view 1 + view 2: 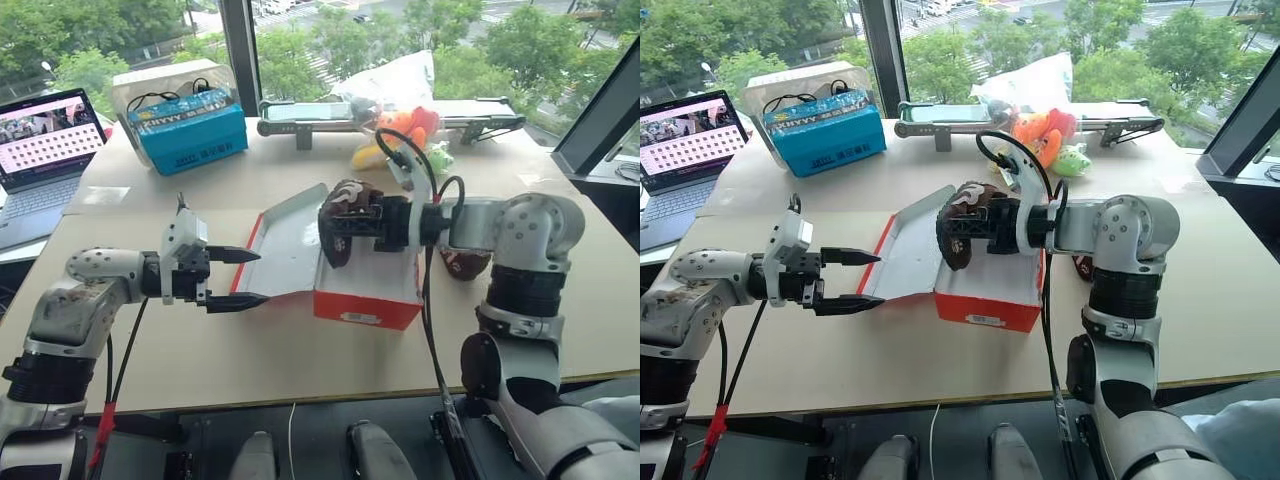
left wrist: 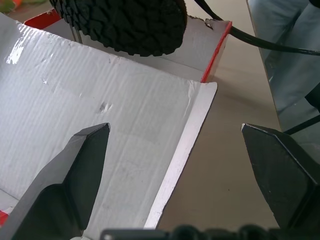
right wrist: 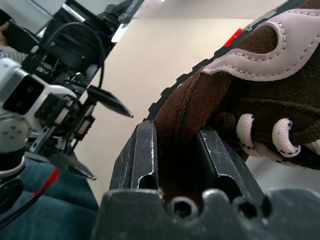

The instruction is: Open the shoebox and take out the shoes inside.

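The red shoebox stands open in the middle of the table, its lid folded out to the left with the pale inside facing up. My right gripper hangs above the box, shut on the rim of a dark brown shoe with pale markings and laces; the right wrist view shows its fingers clamped on the shoe. A second brown shoe lies on the table right of the box, partly hidden by my right arm. My left gripper is open at the lid's left edge, holding nothing.
A teal-blue box and a laptop sit at the back left. Plush toys and a clear bag lie at the back centre, beside a long grey device. The table's front edge runs just below the box.
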You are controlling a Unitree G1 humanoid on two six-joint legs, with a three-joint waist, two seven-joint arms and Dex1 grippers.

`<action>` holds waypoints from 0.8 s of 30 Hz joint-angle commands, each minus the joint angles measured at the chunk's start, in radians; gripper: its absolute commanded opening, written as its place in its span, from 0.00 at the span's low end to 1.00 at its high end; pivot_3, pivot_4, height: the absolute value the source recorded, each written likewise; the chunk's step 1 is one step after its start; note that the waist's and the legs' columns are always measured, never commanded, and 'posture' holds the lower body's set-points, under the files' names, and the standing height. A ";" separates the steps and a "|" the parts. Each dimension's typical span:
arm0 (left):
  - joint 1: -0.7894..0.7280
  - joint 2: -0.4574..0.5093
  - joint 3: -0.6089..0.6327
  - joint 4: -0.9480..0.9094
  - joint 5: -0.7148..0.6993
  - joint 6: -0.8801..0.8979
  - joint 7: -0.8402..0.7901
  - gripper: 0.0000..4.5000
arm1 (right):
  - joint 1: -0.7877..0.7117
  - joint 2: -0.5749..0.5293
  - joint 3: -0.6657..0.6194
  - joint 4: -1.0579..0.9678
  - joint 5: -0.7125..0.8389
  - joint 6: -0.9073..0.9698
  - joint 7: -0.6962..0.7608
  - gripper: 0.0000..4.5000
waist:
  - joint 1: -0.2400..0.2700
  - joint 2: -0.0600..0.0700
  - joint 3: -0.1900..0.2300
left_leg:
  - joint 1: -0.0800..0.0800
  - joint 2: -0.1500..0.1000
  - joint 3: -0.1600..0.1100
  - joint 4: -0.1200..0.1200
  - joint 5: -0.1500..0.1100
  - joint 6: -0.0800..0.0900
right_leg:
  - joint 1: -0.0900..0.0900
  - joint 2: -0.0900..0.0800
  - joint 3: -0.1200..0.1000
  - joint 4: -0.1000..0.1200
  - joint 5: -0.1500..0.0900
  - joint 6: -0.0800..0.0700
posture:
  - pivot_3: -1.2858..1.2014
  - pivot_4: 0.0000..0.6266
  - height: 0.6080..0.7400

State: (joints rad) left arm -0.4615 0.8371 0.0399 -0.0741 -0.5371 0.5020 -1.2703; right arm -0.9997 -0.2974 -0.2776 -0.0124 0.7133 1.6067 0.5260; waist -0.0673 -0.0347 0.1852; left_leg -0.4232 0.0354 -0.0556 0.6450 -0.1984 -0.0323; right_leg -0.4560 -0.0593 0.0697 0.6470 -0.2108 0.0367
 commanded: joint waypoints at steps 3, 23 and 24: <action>-0.011 0.008 0.009 -0.019 -0.004 -0.005 -0.007 1.00 | -0.080 -0.184 -0.032 -0.044 0.007 -0.022 0.007 0.15 | 0.000 0.001 0.001 | 0.000 0.000 0.000 0.000 0.000 0.000 | 0.000 0.000 0.000 0.000 0.000 0.000 | 0.52 0.24 0.74; 0.004 -0.017 0.001 -0.040 -0.009 0.001 0.009 1.00 | 0.054 -0.827 0.559 0.259 -0.499 -0.577 0.182 0.15 | -0.003 0.006 0.005 | 0.000 0.000 0.004 0.002 0.000 0.000 | 0.000 0.000 0.003 -0.001 -0.004 0.006 | 0.52 0.24 0.74; 0.006 -0.018 0.001 -0.042 -0.010 0.001 0.009 1.00 | 0.057 -0.826 0.595 0.306 -0.539 -0.626 0.201 0.15 | -0.005 0.006 0.005 | 0.000 0.000 0.004 0.002 0.000 0.000 | 0.000 0.000 0.004 -0.001 -0.004 0.006 | 0.52 0.24 0.74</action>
State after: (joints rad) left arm -0.4507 0.8173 0.0329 -0.0884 -0.5385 0.5032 -1.2643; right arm -0.9227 -1.0857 0.2867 0.2512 0.2702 1.0993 0.6948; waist -0.0724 -0.0287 0.1902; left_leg -0.4222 0.0354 -0.0508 0.6469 -0.1983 -0.0325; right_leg -0.4566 -0.0595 0.0736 0.6465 -0.2144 0.0424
